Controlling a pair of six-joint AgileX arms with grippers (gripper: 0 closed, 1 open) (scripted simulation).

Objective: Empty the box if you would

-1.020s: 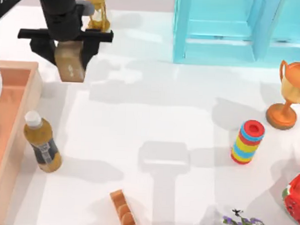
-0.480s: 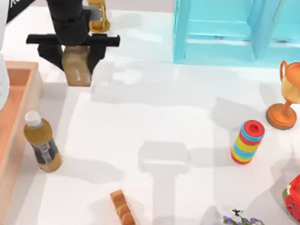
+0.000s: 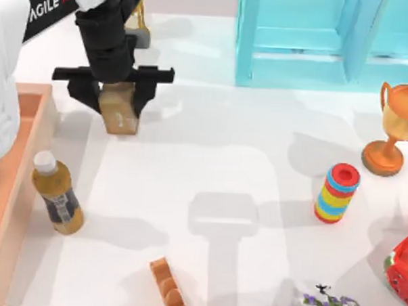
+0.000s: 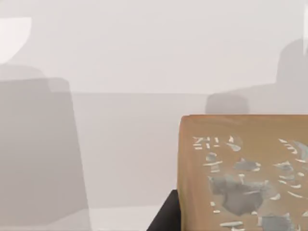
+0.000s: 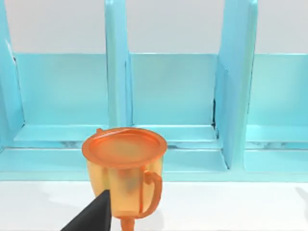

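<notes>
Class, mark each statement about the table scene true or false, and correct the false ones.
1. The left gripper holds a small tan carton. True.
2. The bottle lies inside the box. False: it stands on the table just outside the box's wall.
3. The cabinet is turquoise. True.
4. The trophy stands at the table's left. False: it is at the right, near the ring stack.
5. The carton is above the box. False: it is over the table, beside the box.
</notes>
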